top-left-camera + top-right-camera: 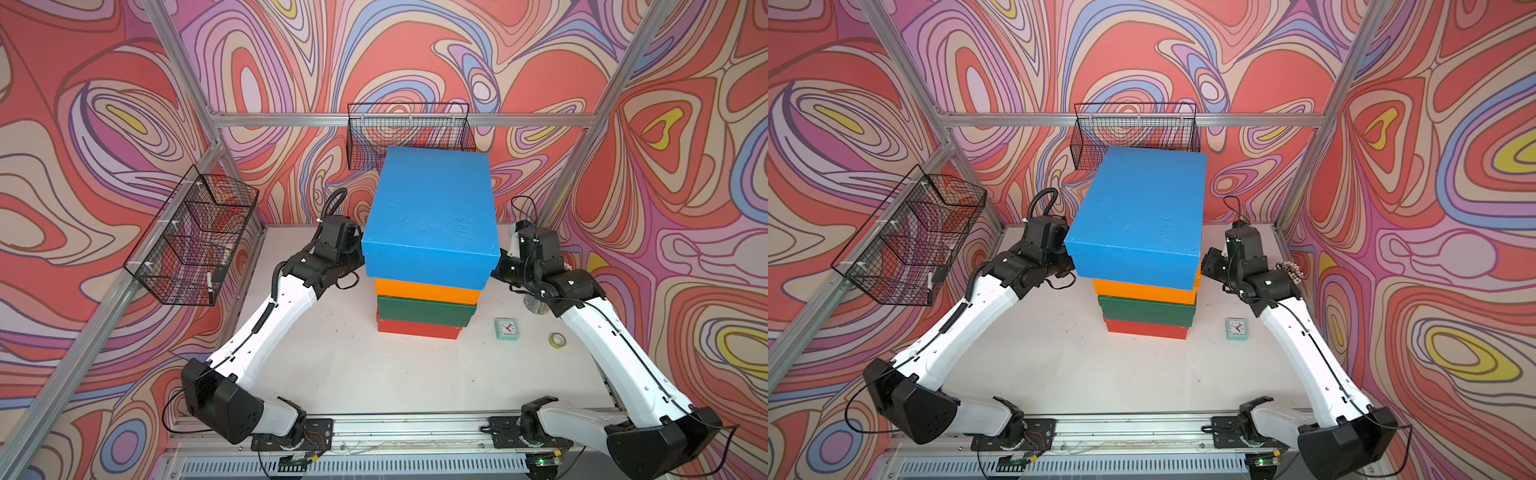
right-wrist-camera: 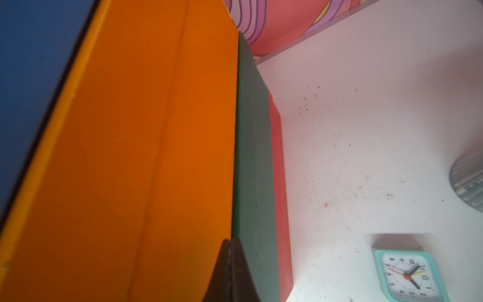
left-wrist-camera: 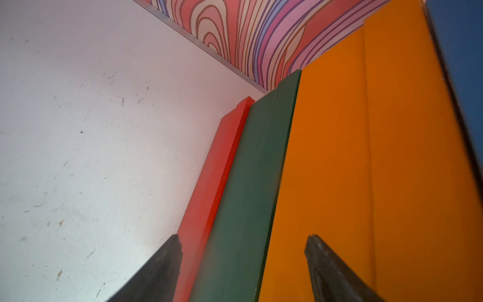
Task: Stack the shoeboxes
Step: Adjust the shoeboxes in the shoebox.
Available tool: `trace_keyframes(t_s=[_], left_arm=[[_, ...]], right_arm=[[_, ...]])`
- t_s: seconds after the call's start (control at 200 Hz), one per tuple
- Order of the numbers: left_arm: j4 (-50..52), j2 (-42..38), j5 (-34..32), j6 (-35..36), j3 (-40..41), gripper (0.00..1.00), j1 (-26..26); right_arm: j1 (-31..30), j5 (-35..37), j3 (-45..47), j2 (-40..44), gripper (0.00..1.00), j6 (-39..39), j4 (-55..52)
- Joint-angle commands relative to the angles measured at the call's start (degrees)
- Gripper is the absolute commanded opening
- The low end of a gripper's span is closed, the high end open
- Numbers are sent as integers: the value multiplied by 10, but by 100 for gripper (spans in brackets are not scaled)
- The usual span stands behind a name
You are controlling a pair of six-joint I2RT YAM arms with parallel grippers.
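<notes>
Top views show blue shoebox [image 1: 430, 216] atop orange [image 1: 428, 291], green [image 1: 426, 313], red [image 1: 419, 330]; left gripper [image 3: 244, 236] agape, right gripper [image 2: 230, 244] closed, empty.

Top views look down; wrist views closely flank the shoeboxes [image 3: 326, 170].

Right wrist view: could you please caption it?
Shut right gripper beside orange box, green box, red box; clock on table.

Entry, one legible item: small mint-green square clock [image 2: 410, 274], lying face up on the white table [image 2: 366, 130], right side, towards the near edge. Its white dial carries black numerals 1 to 12, all readable from my right wrist view. In both top views they are too small to read. Round striped object [image 2: 469, 183] further right: pale lettering, too blurred to read.
</notes>
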State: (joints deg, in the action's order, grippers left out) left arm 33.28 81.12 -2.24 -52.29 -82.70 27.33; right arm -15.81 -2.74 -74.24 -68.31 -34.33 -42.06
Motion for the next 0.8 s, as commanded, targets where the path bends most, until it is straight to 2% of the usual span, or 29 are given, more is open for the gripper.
trace_keyframes(t_s=[0.0, 0.155, 0.376, 0.556, 0.721, 0.796], left_arm=[[-7, -1, 28, 6, 3, 78, 25], [3, 0, 18, 11, -4, 79, 22], [10, -8, 21, 11, 3, 80, -3], [17, -14, 20, 13, 2, 81, -21], [37, -35, 8, 27, -11, 81, -33], [48, -50, -2, 34, -20, 81, -36]], right_arm=[[2, -35, 4, -3, 0, 0, 24], [29, -63, 20, -3, 0, -4, 30], [29, -90, 41, 4, 0, -16, 38], [34, -41, 21, 11, 0, 8, -3], [84, -35, -13, 20, 0, 34, -35], [87, -17, -35, 25, 0, 46, -47]])
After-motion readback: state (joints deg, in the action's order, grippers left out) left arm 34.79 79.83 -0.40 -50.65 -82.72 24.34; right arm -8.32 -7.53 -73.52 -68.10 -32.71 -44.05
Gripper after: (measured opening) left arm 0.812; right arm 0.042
